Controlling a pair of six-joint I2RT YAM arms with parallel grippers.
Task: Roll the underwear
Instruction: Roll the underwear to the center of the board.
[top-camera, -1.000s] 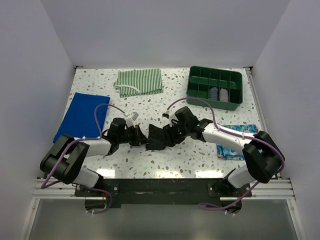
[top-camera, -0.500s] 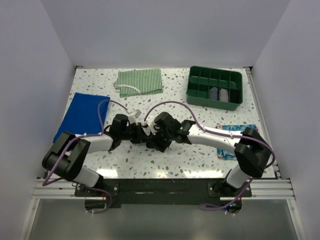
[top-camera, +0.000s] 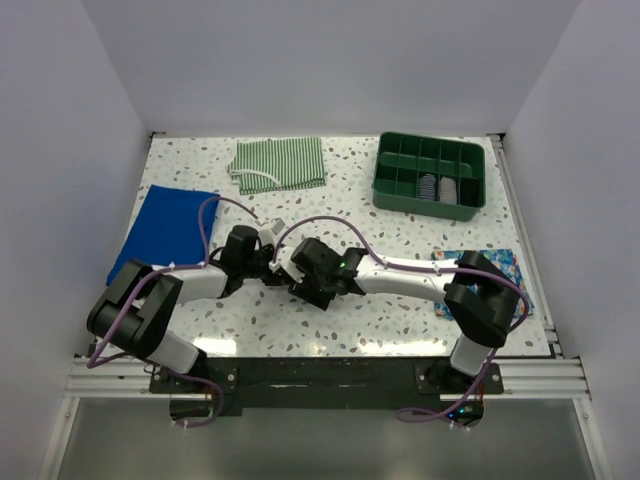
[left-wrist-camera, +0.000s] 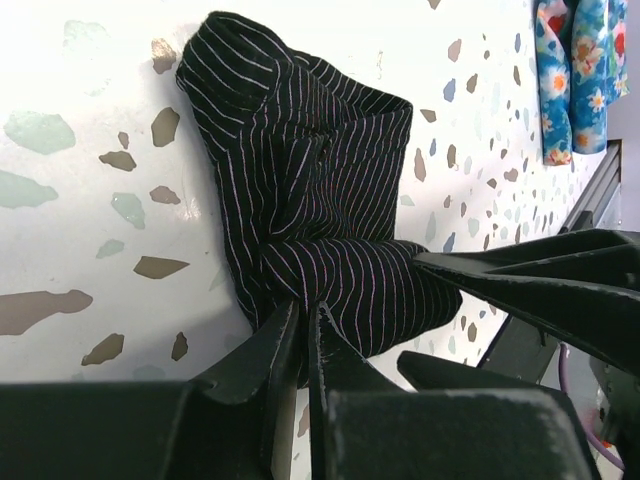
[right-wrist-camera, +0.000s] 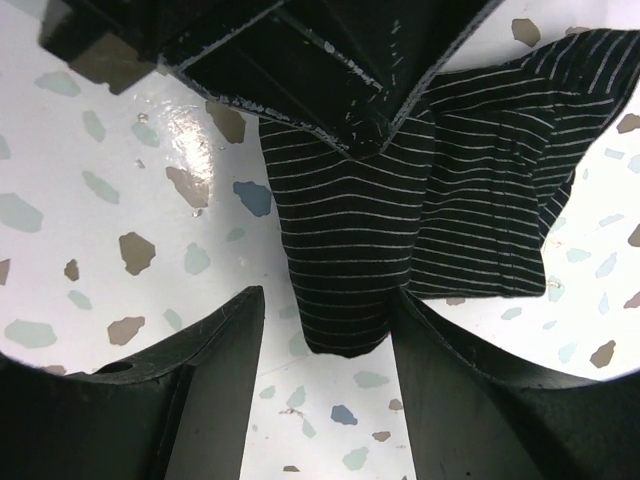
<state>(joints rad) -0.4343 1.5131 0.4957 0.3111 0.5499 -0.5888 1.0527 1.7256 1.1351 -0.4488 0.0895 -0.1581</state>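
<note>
The underwear (left-wrist-camera: 310, 200) is black fabric with thin pale stripes, bunched into a loose roll on the speckled table. In the top view it is mostly hidden under the two grippers at the table's middle front. My left gripper (left-wrist-camera: 303, 312) (top-camera: 272, 264) is shut, pinching a fold at the roll's near edge. My right gripper (right-wrist-camera: 328, 300) (top-camera: 301, 272) is open. Its fingers (right-wrist-camera: 215, 350) stand on either side of the rolled end of the underwear (right-wrist-camera: 340, 250), and the right one touches the cloth. The left gripper's closed fingers show at the top of the right wrist view.
A green-and-white striped cloth (top-camera: 280, 163) lies at the back left. A green compartment tray (top-camera: 392, 180) stands at the back right. A blue cloth (top-camera: 165, 232) lies at the left edge. A blue floral cloth (top-camera: 497, 262) lies at the right, behind my right arm.
My right gripper has moved slightly left, close beside the left gripper. The underwear has gone from bunched between them to mostly hidden under both. The left gripper has barely moved.
</note>
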